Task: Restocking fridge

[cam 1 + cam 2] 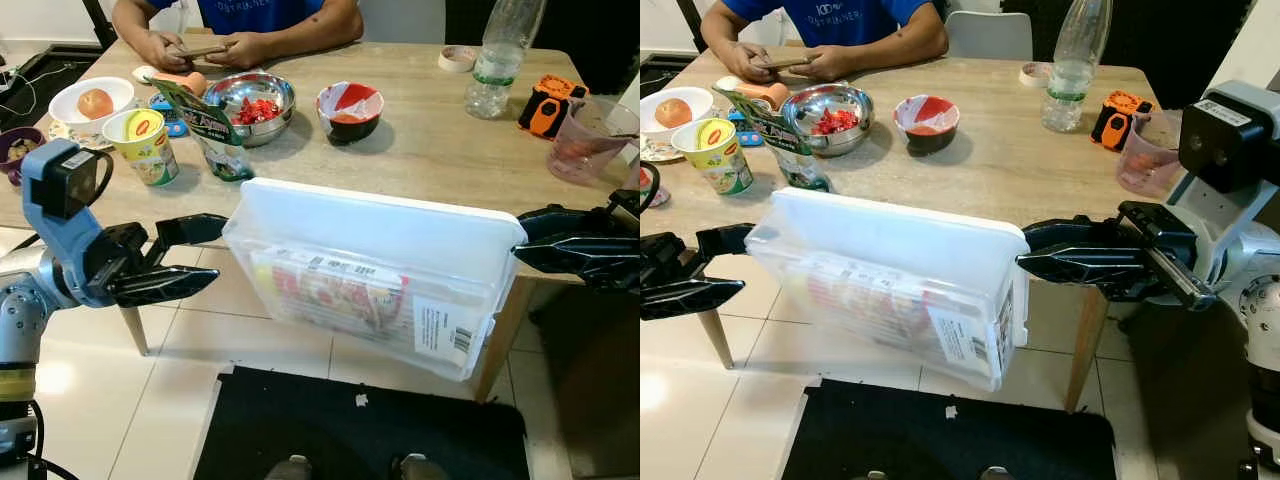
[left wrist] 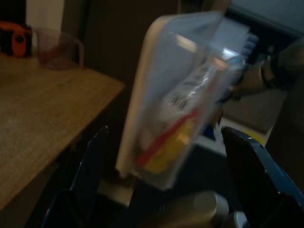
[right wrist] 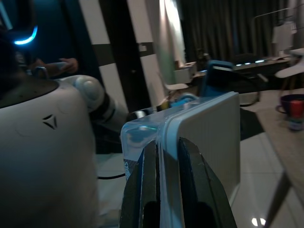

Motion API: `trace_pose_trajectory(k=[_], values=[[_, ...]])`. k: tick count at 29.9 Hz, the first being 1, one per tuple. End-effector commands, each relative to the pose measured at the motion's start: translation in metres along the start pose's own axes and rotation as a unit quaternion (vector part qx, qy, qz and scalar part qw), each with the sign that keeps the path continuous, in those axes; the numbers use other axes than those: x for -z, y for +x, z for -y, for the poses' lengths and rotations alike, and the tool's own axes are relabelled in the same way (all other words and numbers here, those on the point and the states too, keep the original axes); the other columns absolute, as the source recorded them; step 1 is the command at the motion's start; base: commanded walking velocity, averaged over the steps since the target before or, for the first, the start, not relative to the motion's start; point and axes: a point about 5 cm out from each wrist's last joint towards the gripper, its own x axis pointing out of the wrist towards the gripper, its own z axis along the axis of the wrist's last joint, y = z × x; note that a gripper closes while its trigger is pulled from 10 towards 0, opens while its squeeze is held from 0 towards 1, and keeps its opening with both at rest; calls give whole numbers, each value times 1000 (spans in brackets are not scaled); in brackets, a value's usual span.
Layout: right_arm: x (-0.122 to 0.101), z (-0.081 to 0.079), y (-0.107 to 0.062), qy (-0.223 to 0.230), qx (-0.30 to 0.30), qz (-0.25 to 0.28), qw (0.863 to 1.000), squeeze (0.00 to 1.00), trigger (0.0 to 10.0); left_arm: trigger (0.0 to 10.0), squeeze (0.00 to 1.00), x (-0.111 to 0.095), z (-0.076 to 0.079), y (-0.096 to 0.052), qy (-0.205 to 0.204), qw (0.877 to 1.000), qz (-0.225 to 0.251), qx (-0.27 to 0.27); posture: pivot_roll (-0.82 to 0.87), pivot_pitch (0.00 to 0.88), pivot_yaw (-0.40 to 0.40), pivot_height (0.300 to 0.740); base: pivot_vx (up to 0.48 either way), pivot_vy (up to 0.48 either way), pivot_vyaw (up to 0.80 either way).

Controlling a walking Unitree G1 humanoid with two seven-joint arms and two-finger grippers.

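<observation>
A clear plastic box point(image 1: 380, 270) with a white lid is held tilted on its side in front of the wooden table point(image 1: 420, 150), above the floor. Printed food packets point(image 1: 335, 290) lie inside it. My right gripper point(image 1: 1022, 250) is shut on the box's right rim; in the right wrist view its fingers point(image 3: 187, 156) pinch the lid edge. My left gripper point(image 1: 220, 253) is open at the box's left end, one finger above and one below that corner. In the left wrist view the box point(image 2: 175, 99) hangs ahead between the spread fingers.
On the table stand a steel bowl point(image 1: 250, 100) of red pieces, a red-and-white bowl point(image 1: 350, 108), a noodle cup point(image 1: 142, 145), a green packet point(image 1: 212, 128), a bottle point(image 1: 500, 60) and a pink cup point(image 1: 590, 140). A person point(image 1: 240, 25) sits opposite. A black mat point(image 1: 360, 430) lies underfoot.
</observation>
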Motion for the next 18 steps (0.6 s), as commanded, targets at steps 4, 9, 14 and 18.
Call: trace_pose_trajectory(k=[4,9,14,18], values=[[-4,-4,12,4,-37,13,999,0,0,10000,0,-3,3,3,34,997,-70,4,-9,131,8,740,0,0,0],[-5,-2,17,8,-46,21,999,0,0,10000,0,-2,7,13,42,996,-70,34,-11,132,4,740,0,0,0],[-6,-2,19,10,-48,24,998,0,0,10000,0,-2,8,15,46,996,-67,41,-11,131,3,740,0,0,0],[-6,-1,21,12,-45,26,999,0,0,10000,0,-5,10,20,53,996,-48,60,-14,131,0,740,0,0,0]])
